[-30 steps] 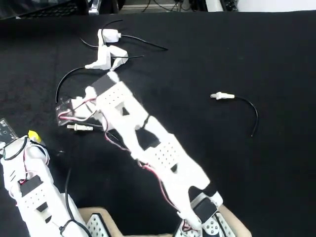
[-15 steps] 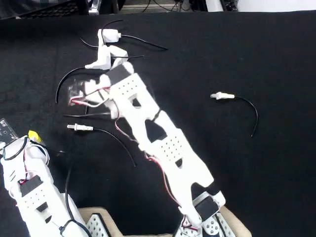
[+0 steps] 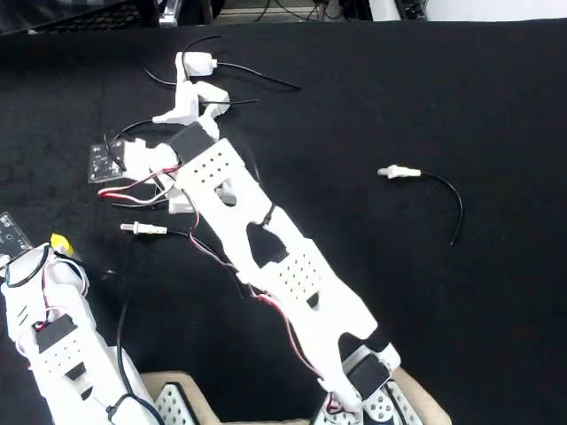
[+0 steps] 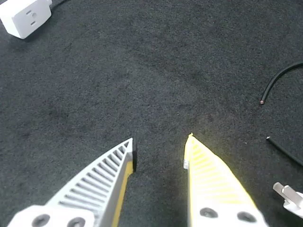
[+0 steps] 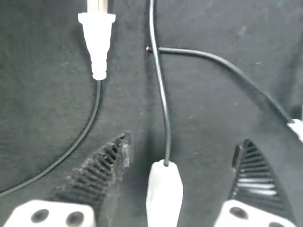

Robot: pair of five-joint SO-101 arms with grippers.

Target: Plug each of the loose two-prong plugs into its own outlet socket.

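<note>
The right end effector (image 5: pixel 183 141) hung released over the counter (image 5: pixel 47 94), its jaws spread to either side of a white socket (image 5: pixel 163 191) without touching it, probably lined up to close on its body. A plug (image 5: pixel 97 42) lay just beyond, its cable (image 5: pixel 71 146) curving away. The left end effector (image 4: pixel 161 144), also released, sat low over the counter, well apart from a socket (image 4: pixel 26 15).

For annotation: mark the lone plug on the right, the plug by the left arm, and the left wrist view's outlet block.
lone right plug (image 3: pixel 399 172), high view, white body.
plug by left arm (image 3: pixel 146 228), high view, white body.
outlet block (image 4: pixel 26 16), left wrist view, socket face.
</note>
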